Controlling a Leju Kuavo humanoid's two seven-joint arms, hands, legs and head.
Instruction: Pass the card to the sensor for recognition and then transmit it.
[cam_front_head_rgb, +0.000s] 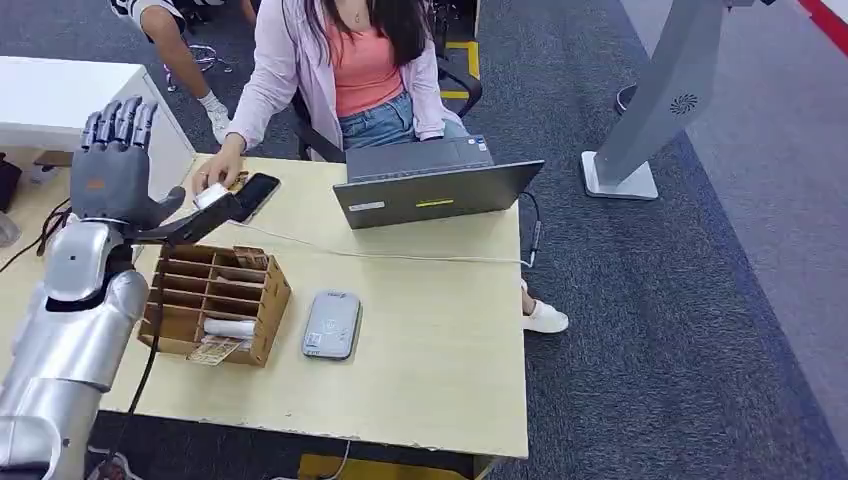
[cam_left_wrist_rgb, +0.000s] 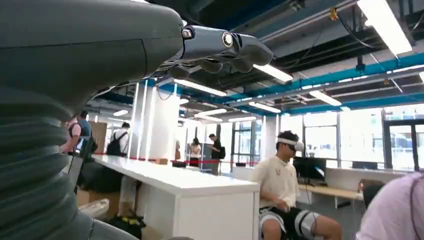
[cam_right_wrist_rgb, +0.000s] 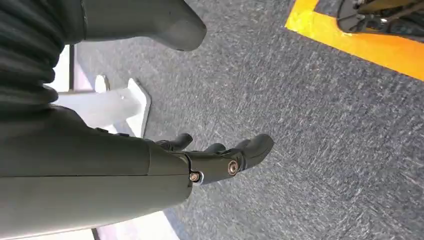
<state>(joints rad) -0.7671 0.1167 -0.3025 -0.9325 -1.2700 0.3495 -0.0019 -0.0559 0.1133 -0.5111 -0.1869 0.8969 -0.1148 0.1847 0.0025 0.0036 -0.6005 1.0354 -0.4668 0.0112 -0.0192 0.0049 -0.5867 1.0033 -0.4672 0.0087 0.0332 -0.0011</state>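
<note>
Left hand (cam_front_head_rgb: 112, 165) is hovering raised over the desk's (cam_front_head_rgb: 440, 370) far-left corner, fingers straight and spread, thumb out, holding nothing. Right hand (cam_right_wrist_rgb: 220, 160) is hanging over the grey carpet, fingers loosely apart, also empty.

Card (cam_front_head_rgb: 210, 195) is sitting under the seated person's hand (cam_front_head_rgb: 218, 172) at the desk's far edge, beside a black phone (cam_front_head_rgb: 255, 192). Grey card reader (cam_front_head_rgb: 331, 324) is lying flat near the wooden slotted organizer (cam_front_head_rgb: 215, 290).

My read on the card: thin, stiff, very light, slick faces. Probably best pinched by an edge between thumb and finger; lying flat it'd be hard to lift, so taking it from the person looks easier.
</note>
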